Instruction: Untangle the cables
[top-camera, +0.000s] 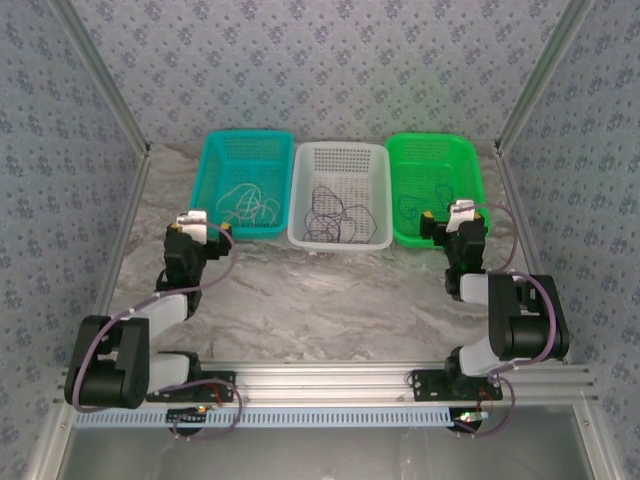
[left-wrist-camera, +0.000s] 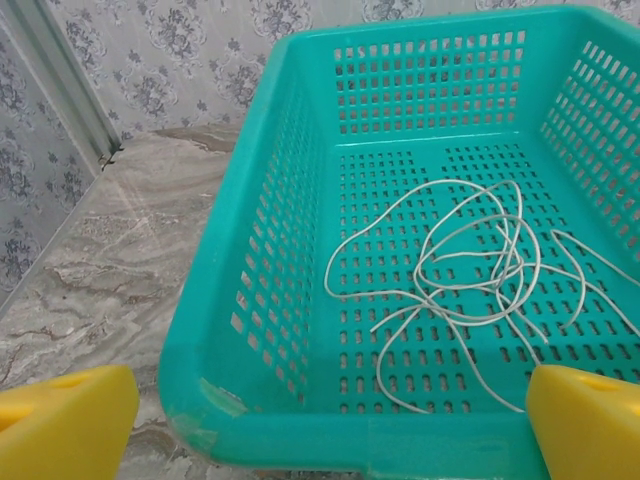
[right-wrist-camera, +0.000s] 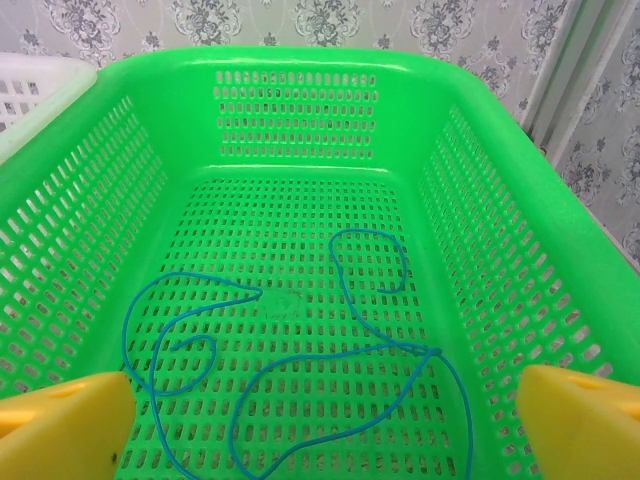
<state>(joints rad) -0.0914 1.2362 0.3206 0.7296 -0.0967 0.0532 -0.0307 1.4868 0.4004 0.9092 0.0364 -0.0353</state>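
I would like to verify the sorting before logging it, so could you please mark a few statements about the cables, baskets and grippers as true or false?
1. The whitish cable lies in the teal basket. True.
2. Dark cables lie in the white basket. True.
3. The blue cable shares the white basket. False: it lies in the green basket.
4. The left gripper grips the whitish cable. False: it is open, holding nothing.
5. The right gripper is shut. False: it is open.
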